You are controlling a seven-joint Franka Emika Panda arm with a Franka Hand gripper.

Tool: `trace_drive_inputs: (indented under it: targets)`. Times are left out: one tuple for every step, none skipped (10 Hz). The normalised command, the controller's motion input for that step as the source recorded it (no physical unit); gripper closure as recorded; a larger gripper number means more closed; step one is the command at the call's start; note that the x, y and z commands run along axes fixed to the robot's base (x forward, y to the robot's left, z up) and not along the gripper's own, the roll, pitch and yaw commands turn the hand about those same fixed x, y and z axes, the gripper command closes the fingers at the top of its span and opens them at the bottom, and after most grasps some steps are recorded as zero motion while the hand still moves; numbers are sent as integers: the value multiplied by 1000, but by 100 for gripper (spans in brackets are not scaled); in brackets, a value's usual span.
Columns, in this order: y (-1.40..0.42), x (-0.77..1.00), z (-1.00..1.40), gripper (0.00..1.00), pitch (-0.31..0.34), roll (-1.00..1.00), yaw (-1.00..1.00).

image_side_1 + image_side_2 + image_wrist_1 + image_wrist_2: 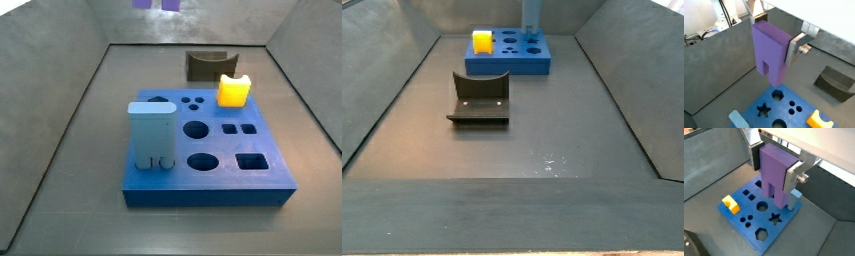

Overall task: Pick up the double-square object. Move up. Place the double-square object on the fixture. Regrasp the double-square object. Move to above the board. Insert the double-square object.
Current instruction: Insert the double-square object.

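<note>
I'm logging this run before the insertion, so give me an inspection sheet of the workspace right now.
Surface: dark grey floor, bare apart from the items below.
Job's things: purple double-square object held upright above the blue board; fixture empty, apart from the board.
Clutter: yellow block and light-blue block stand on the board.
Grippers: gripper raised above the board, shut on the double-square object.
Cables: some seen beyond the wall in a wrist view.
Surroundings: grey walls.
</note>
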Motion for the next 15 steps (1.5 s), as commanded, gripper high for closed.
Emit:
trace_drive_inputs:
  targets:
    - [-37,737,-211,100,176,-31,109]
    - [-37,911,-251,100,219,-33,209]
    - [-23,917,-246,100,204,-7,266]
    - [0,886,-237,100,236,3,309]
    - [0,871,-209,100,249,43,309]
    - [0,871,-194,100,251,61,306]
    - [0,874,-191,100,251,61,306]
    - [0,880,-186,100,243,56,306]
    - [0,886,-169,100,240,63,309]
    - [0,891,-171,100,240,56,306]
    - [-31,906,-169,100,240,63,251]
    - [-94,917,-163,100,236,71,194]
    - [-240,960,-91,100,217,124,17]
    - [-243,966,-91,100,204,149,0]
    - [-260,1000,-143,100,147,164,0]
